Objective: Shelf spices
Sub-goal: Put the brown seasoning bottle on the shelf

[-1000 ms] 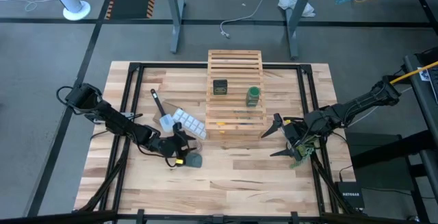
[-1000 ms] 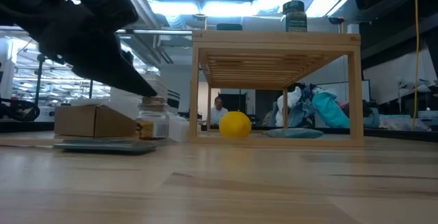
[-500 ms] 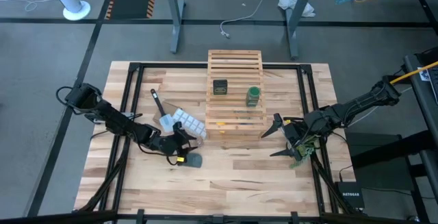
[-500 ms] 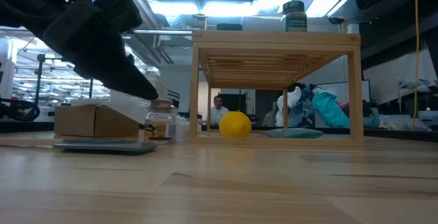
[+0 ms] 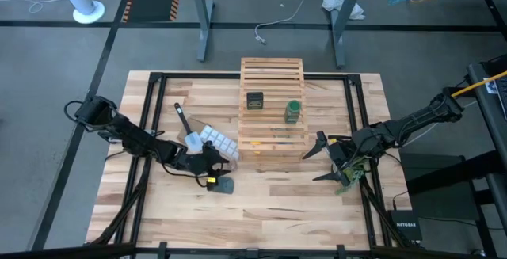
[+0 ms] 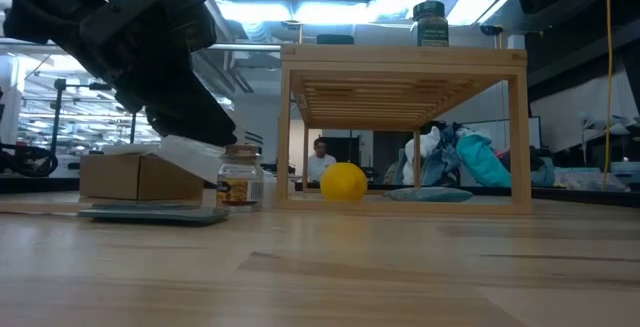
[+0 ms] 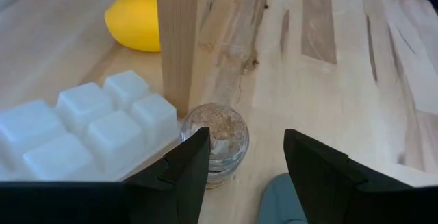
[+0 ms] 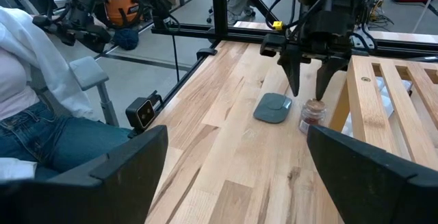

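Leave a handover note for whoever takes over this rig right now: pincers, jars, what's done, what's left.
Left pincer: open, just above the small clear jar, which stands on the table by the rack's front leg, next to the white ice tray.
Right pincer: open, waiting to the right of the rack.
Done: dark jar and green jar on top of the rack.
Left: grip the clear jar and shelve it.

My left pincer point(image 7: 241, 176) is matt dark plastic. Lower middle of the frame, the tiny jar point(image 7: 217, 140) is clear glossy glass holding brown grainy powder. The ice-cube tray point(image 7: 89, 128) looks like smooth white plastic. The counter point(image 7: 328, 80) is pale grainy wood, and the shelf point(image 5: 272, 104) is light bare slats.
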Robot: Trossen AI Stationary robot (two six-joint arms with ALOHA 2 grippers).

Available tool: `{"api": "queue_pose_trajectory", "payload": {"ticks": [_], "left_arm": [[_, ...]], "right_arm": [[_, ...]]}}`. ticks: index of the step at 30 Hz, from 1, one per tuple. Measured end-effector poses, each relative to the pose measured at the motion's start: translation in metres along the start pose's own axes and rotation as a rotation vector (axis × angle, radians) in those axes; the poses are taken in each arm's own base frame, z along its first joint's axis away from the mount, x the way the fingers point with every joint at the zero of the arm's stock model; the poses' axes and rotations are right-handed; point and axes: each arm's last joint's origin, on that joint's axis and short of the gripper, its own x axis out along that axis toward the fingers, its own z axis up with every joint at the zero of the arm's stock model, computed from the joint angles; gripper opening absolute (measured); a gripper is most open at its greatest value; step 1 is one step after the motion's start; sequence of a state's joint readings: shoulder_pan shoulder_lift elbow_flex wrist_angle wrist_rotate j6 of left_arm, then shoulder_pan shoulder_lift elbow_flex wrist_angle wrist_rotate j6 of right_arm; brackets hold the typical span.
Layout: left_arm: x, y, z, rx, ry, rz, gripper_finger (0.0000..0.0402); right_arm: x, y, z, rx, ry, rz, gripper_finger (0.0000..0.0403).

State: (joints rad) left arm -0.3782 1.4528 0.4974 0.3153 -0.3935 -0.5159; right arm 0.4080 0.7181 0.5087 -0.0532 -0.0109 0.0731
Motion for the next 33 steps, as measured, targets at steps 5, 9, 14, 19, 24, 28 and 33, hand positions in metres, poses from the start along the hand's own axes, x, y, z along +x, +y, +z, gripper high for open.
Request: {"api": "queue_pose_trajectory", "payload": {"ticks": [5, 9, 14, 19, 24, 28, 33], "left_arm": [[0.0001, -0.0006, 0.0009, -0.006, -0.007, -0.012, 0.0182], [0.0004, -0.0013, 0.0015, 0.017, -0.015, -0.024, 0.0182], [0.0004, -0.0011, 0.0014, 0.06, -0.017, -0.02, 0.0182], [0.0004, -0.0003, 0.0014, 0.096, -0.027, 0.006, 0.0182], [0.0005, 0.0022, 0.002, 0.123, -0.061, 0.086, 0.0182], [0.0004, 0.0024, 0.0022, 0.122, -0.067, 0.095, 0.0182], [0.0004, 0.0027, 0.0027, 0.132, -0.074, 0.109, 0.0182]], "right_arm": [[0.0, 0.0, 0.0, 0.0, 0.0, 0.0, 0.0358], [0.0, 0.0, 0.0, 0.0, 0.0, 0.0, 0.0358], [0.0, 0.0, -0.0001, 0.0, 0.0, 0.0, 0.0358], [0.0, 0.0, 0.0, 0.0, 0.0, 0.0, 0.0358], [-0.0001, 0.0, 0.0, 0.0, 0.0, 0.0, 0.0358], [0.0, 0.0, 0.0, 0.0, 0.0, 0.0, 0.0358], [0.0, -0.0001, 0.0, 0.0, 0.0, -0.001, 0.0358]]}}
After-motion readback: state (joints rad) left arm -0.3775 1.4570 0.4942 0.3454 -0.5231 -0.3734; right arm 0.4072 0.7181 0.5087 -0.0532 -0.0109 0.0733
